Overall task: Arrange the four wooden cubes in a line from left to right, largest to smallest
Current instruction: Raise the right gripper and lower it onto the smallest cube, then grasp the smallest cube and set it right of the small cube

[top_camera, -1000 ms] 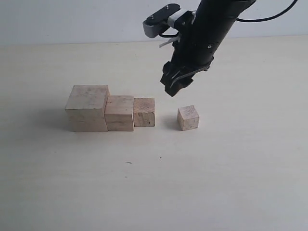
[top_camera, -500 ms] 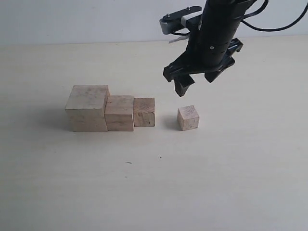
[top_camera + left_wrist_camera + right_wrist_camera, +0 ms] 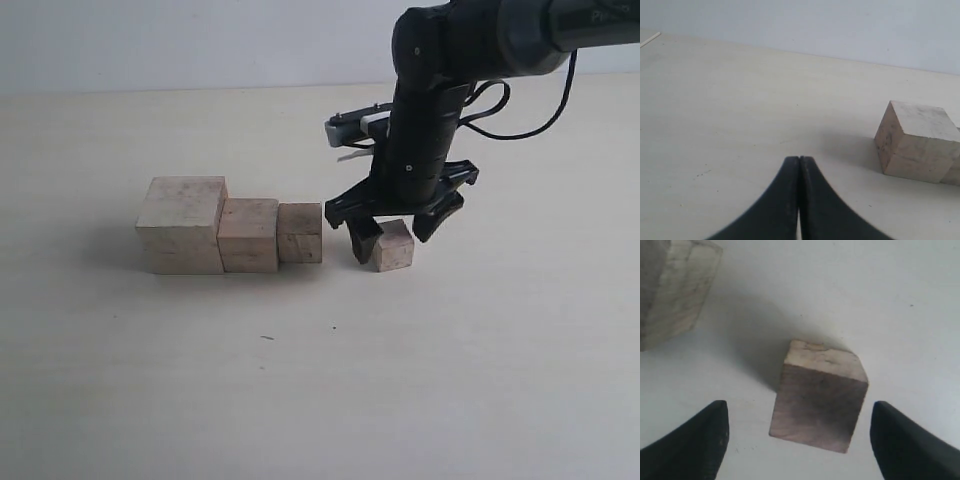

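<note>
Three of the four wooden cubes stand touching in a row: the largest cube on the left, then the second cube and the third cube. The smallest cube sits apart to their right, slightly turned. My right gripper is lowered over it and open, one finger on each side without touching it. In the right wrist view the smallest cube lies between the wide-apart fingertips, with the third cube beyond. My left gripper is shut on nothing, well above the table, with the largest cube ahead.
The pale tabletop stretches around the cubes, with a gap between the third and smallest cube. The right arm's black cable loops behind the arm. A light wall runs along the table's far edge.
My right gripper has come down from above and left of the smallest cube, turned, spread its fingers, and now straddles it. The cubes have not moved.
</note>
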You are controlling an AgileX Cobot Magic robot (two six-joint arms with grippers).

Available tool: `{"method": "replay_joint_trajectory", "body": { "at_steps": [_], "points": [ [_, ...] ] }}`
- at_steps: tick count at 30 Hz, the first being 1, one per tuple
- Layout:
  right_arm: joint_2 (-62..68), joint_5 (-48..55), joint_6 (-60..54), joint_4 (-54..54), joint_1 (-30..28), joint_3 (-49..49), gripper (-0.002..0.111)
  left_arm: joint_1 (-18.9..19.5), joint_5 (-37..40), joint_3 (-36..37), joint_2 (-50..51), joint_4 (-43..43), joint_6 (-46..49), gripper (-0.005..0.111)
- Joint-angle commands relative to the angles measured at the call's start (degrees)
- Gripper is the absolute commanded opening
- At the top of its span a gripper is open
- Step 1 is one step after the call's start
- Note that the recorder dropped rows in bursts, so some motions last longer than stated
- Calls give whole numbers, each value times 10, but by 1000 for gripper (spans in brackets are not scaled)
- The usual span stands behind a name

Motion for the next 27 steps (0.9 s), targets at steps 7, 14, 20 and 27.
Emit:
{"method": "replay_joint_trajectory", "body": {
  "at_steps": [7, 14, 20, 27],
  "points": [
    [18, -1, 16, -2, 0, 2, 40, -3, -6, 2, -3, -3, 2, 0],
    [18, -2, -68, -44, 0, 2, 0, -3, -6, 2, -3, -3, 2, 0],
    [18, 23, -246, -70, 0, 2, 0, -3, -6, 2, -3, -3, 2, 0],
    [18, 19, -558, -29, 0, 2, 0, -3, -6, 2, -3, -3, 2, 0]
  ]
}}
